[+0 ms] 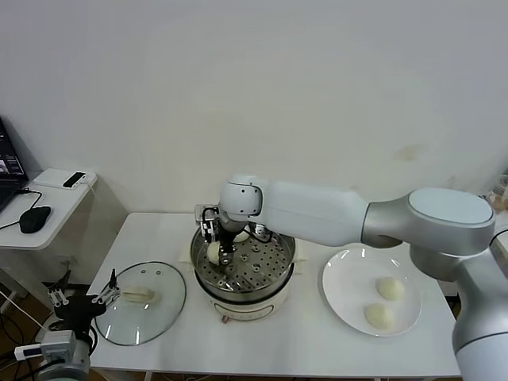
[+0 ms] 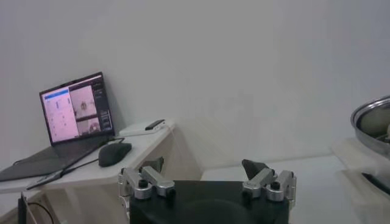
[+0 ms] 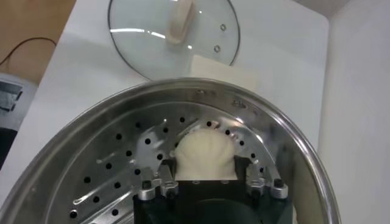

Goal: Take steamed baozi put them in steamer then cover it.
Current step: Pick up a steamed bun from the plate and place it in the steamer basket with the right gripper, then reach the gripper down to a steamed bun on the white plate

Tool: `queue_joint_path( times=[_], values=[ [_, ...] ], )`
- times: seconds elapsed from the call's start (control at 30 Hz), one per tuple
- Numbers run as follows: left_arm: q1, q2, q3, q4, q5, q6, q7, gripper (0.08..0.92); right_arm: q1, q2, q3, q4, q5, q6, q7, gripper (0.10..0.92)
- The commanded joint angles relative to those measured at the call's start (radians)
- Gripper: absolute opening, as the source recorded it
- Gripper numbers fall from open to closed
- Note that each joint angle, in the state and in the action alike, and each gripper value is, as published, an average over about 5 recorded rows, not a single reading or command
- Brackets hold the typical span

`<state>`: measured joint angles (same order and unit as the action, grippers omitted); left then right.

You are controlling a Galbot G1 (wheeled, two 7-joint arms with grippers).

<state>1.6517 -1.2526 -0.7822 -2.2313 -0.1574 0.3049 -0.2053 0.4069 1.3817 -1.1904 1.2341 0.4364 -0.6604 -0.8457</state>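
The steel steamer (image 1: 274, 266) stands on its cream base at the table's middle. My right gripper (image 1: 216, 252) reaches down into it and is opening around a cream-white baozi (image 1: 212, 251) on the left part of the perforated tray (image 3: 109, 170). The right wrist view shows that baozi (image 3: 205, 152) between the two opening fingers of the gripper (image 3: 205, 161). Two more baozi (image 1: 389, 288) (image 1: 379, 315) lie on the white plate (image 1: 341, 278) at the right. The glass cover (image 1: 159, 313) lies flat on the table left of the steamer; it also shows in the right wrist view (image 3: 140, 36). My left gripper (image 1: 79, 298) is open and empty at the table's left front corner.
A pale rounded shape (image 1: 240, 236) sits in the steamer behind my right wrist, mostly hidden. A low side table (image 1: 55, 198) with a mouse (image 1: 35, 218) and a laptop (image 2: 76, 112) stands at the far left. The steamer rim (image 2: 372, 122) shows in the left wrist view.
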Motion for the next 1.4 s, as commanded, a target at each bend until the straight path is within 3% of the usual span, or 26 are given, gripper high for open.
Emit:
queue_joint_path(
  times=[0.03,0.43,0.8,1.03,1.4],
  values=[
    [0.0,0.0,0.001,-0.005,0.0,0.002,0.0,0.823,0.051,-0.042,0.01,0.045,-0.016,0.012,-0.064,0.806],
    [0.001,0.011,0.009,-0.014,0.001,0.005,0.002,0.823,0.267,-0.437,0.027,0.314,-0.102,0.174,-0.275,0.823],
    [0.006,0.018,0.025,-0.013,0.004,0.004,0.002,0.823,0.19,-0.897,0.015,0.548,-0.314,0.324,-0.348,0.823],
    [0.006,0.015,0.035,-0.007,0.008,0.004,0.002,0.823,0.021,-1.029,0.066,0.615,-0.444,0.358,-0.336,0.823],
    [0.005,0.019,0.036,-0.005,0.011,0.007,0.001,0.823,-0.506,-1.149,0.391,0.612,-0.598,0.372,-0.303,0.823]
  ],
)
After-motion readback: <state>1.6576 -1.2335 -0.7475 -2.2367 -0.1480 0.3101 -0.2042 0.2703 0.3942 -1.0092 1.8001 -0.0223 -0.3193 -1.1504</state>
